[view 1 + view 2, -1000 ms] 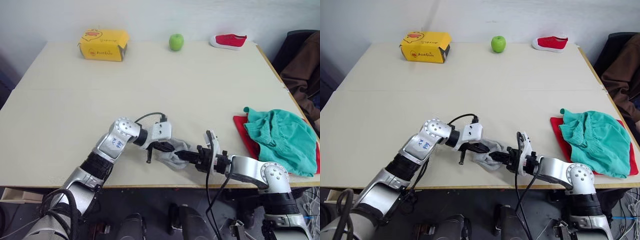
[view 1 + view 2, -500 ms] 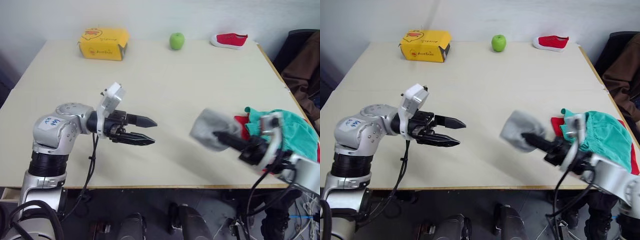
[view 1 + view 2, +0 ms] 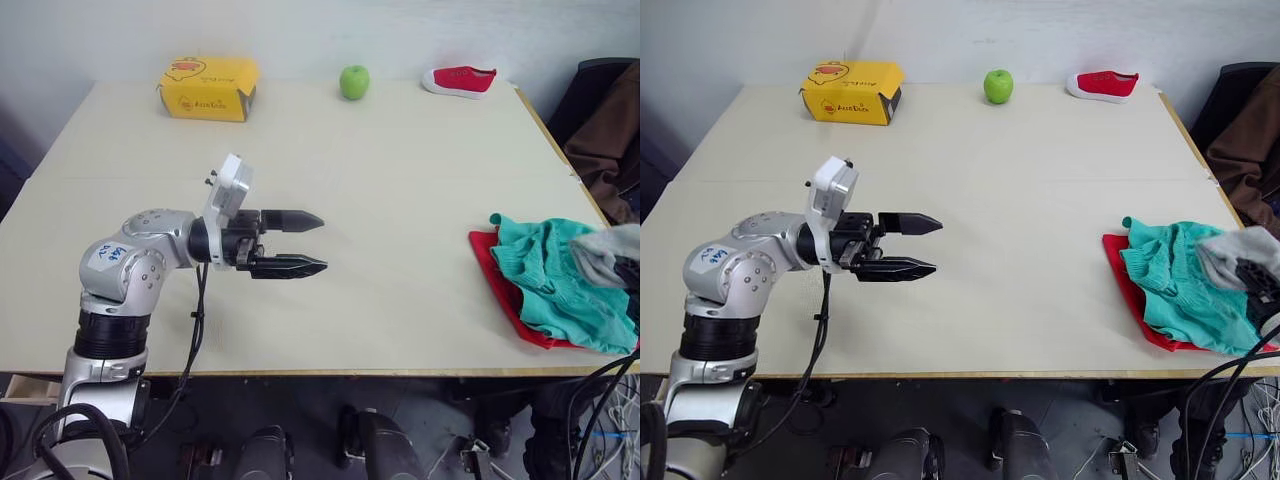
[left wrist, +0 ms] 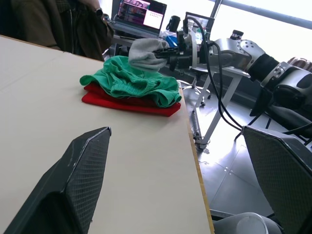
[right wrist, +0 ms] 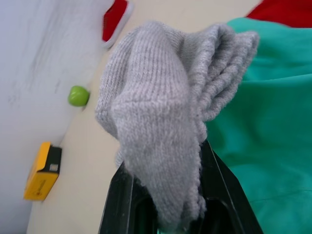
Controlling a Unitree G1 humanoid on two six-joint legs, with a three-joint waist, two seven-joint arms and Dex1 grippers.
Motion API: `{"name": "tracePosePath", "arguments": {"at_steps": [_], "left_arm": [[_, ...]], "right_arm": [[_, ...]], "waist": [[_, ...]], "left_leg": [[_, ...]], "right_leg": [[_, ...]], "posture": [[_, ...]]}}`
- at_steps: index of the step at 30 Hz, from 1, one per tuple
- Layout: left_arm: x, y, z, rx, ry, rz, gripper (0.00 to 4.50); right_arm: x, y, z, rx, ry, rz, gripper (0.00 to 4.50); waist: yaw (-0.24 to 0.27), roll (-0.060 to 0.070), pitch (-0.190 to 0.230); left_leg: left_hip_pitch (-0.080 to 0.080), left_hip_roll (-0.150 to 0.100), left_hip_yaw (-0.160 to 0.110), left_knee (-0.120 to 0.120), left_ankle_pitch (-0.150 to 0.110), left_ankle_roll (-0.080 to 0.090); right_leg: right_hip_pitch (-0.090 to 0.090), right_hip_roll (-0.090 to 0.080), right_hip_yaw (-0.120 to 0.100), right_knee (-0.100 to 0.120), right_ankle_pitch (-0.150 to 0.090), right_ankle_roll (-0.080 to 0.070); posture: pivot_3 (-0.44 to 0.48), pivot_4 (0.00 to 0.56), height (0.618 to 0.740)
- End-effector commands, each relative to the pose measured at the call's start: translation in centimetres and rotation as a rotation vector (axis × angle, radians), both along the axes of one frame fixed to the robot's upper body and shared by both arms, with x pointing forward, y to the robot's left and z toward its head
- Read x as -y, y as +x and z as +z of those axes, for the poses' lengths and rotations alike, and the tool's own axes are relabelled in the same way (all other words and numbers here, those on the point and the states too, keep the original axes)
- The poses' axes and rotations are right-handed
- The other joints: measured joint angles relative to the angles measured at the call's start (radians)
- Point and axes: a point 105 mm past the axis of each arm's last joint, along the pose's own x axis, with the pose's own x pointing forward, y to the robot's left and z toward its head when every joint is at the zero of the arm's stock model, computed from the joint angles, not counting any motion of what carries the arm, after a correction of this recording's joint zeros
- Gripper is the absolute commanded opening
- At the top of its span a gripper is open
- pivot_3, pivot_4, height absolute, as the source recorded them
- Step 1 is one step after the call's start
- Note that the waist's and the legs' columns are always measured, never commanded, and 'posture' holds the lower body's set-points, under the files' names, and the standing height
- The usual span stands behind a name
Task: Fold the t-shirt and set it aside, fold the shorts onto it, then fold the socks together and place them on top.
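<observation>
right gripper (image 5: 165, 214) is pinching the folded grey socks (image 5: 161, 126) over the teal shorts (image 3: 1175, 285) stacked on the red t-shirt (image 3: 1130, 290) at the bench's right edge; they look light and floppy, so I'd grip them mid-bundle; left gripper (image 3: 902, 247) hangs spread, holding nothing

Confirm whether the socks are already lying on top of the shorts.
No: the right tool holds the socks bunched in the air above the shorts.
</observation>
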Motion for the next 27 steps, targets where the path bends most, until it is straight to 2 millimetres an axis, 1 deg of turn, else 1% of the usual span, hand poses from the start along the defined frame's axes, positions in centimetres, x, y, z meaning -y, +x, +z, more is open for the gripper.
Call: {"name": "tracePosePath", "arguments": {"at_steps": [1,2,3,4,6,8,10,12,13,14,16,18,19,20,22,24,26,27], "left_arm": [[-0.2,-0.5,1.3,0.047,-0.022,-0.008,4.50],[-0.2,-0.4,1.3,0.049,-0.018,-0.004,4.50],[-0.2,-0.3,1.2,0.046,-0.016,0.000,4.50],[-0.3,-0.2,1.2,0.038,-0.019,0.006,4.50],[-0.4,-0.1,1.2,0.017,-0.024,0.010,4.50],[-0.6,-0.1,1.2,0.003,-0.020,0.008,4.50],[-0.9,-0.2,1.2,-0.017,-0.014,0.012,4.50],[-1.6,-0.3,1.3,-0.043,-0.010,0.016,4.50],[-1.8,-0.3,1.4,-0.049,-0.009,0.017,4.50],[-2.3,-0.3,1.5,-0.055,-0.006,0.024,4.50],[-2.8,-0.4,1.6,-0.061,-0.002,0.032,4.50],[-3.9,-0.5,1.8,-0.063,0.012,0.048,4.50],[-4.6,-0.3,2.1,-0.059,0.015,0.071,4.50],[-5.1,-0.3,2.4,-0.059,0.015,0.086,4.50],[-6.0,-0.4,3.0,-0.066,0.006,0.088,4.50],[-6.7,-0.6,3.4,-0.064,-0.002,0.093,4.50],[-7.2,-0.5,3.6,-0.063,-0.002,0.111,4.50],[-7.4,-0.6,3.7,-0.075,-0.010,0.109,4.50]], "right_arm": [[0.3,1.0,-1.2,0.000,0.015,-0.010,0.29],[0.4,1.4,-2.0,-0.018,0.023,-0.014,1.00],[0.4,1.7,-2.8,-0.050,0.010,-0.013,1.14],[0.7,1.9,-3.5,-0.079,-0.016,-0.016,1.45],[1.4,1.8,-4.1,-0.107,-0.035,-0.047,2.21],[2.0,1.3,-3.9,-0.117,-0.059,-0.056,2.85],[2.3,0.5,-3.3,-0.130,-0.114,-0.029,3.59],[2.2,-0.6,-2.4,-0.158,-0.224,0.036,4.30],[2.1,-0.9,-2.1,-0.168,-0.256,0.059,4.44],[2.0,-1.8,-1.4,-0.185,-0.308,0.107,4.44],[1.8,-2.7,-0.6,-0.204,-0.356,0.164,4.44],[2.0,-4.5,1.4,-0.246,-0.528,0.263,4.44],[2.5,-5.5,3.0,-0.267,-0.647,0.306,4.44],[2.8,-6.1,4.3,-0.275,-0.770,0.352,4.44],[3.3,-7.0,6.6,-0.287,-0.979,0.432,4.44],[3.5,-7.4,9.0,-0.266,-1.103,0.479,4.44],[3.7,-7.5,10.3,-0.259,-1.183,0.500,4.44],[3.7,-7.6,10.5,-0.270,-1.201,0.520,4.44]], "waist": [[-0.001,0.001,0.000],[-0.002,0.001,0.000],[-0.005,0.001,0.000],[-0.006,0.001,0.000],[-0.006,0.001,0.000],[-0.004,0.001,0.000],[0.002,0.001,0.000],[0.008,0.001,0.000],[0.010,0.002,0.001],[0.010,0.002,0.001],[0.007,0.002,0.001],[0.005,0.004,0.002],[0.004,0.008,0.003],[0.003,0.010,0.004],[-0.003,0.011,0.006],[-0.009,0.009,0.007],[-0.012,0.006,0.009],[-0.012,0.005,0.009]], "left_leg": [[0.001,0.000,0.001,-0.001,0.000,0.000],[0.001,0.000,0.002,-0.001,0.000,0.000],[0.001,0.000,0.002,-0.001,0.000,0.000],[0.001,0.000,0.002,-0.001,0.000,0.000],[0.001,0.000,0.003,-0.001,0.000,0.000],[0.001,0.000,0.003,-0.002,0.000,-0.001],[0.001,0.000,0.003,-0.001,0.000,0.000],[0.001,0.000,0.002,0.000,0.000,0.000],[0.001,-0.001,0.002,0.000,0.000,0.000],[0.001,-0.001,0.001,0.000,0.000,0.000],[0.001,-0.001,0.002,-0.001,0.000,0.000],[0.000,-0.001,0.003,-0.001,-0.001,0.001],[0.001,-0.001,0.003,-0.002,-0.001,0.001],[0.001,-0.001,0.004,-0.002,-0.002,0.001],[0.002,-0.001,0.006,-0.003,-0.002,0.001],[0.004,0.001,0.008,-0.005,-0.002,0.000],[0.004,0.002,0.008,-0.006,-0.003,-0.001],[0.004,0.002,0.008,-0.006,-0.002,-0.001]], "right_leg": [[0.000,0.000,0.001,0.000,0.000,0.000],[0.000,0.000,0.002,0.000,0.000,0.000],[0.000,0.000,0.002,0.000,0.000,0.000],[0.000,0.001,0.002,0.001,0.000,0.000],[0.000,0.001,0.003,0.001,0.000,0.000],[-0.001,0.001,0.003,0.001,0.000,0.000],[-0.001,0.000,0.003,0.000,0.000,0.000],[-0.001,0.000,0.002,0.000,0.000,0.000],[-0.001,0.000,0.002,0.000,0.000,0.000],[-0.001,0.000,0.002,0.000,0.000,0.000],[-0.001,0.000,0.002,-0.001,0.000,0.000],[-0.001,0.000,0.003,-0.001,-0.001,0.001],[-0.001,0.000,0.004,-0.001,-0.001,0.002],[-0.001,0.000,0.004,-0.001,-0.002,0.005],[-0.002,0.002,0.007,-0.001,-0.004,0.009],[-0.002,0.005,0.009,-0.002,-0.005,0.009],[-0.002,0.006,0.009,-0.003,-0.005,0.009],[-0.002,0.006,0.009,-0.003,-0.005,0.009]], "posture": [[0.000,0.150,0.740],[0.000,0.150,0.740],[0.000,0.150,0.740],[0.000,0.150,0.740],[0.000,0.150,0.740],[0.000,0.150,0.740],[0.000,0.150,0.740],[0.000,0.150,0.740],[0.000,0.150,0.740],[0.000,0.150,0.740],[0.000,0.150,0.740],[0.000,0.150,0.740],[0.000,0.150,0.740],[0.000,0.150,0.740],[0.000,0.150,0.740],[0.000,0.150,0.740],[0.000,0.150,0.740],[0.000,0.150,0.740]]}}
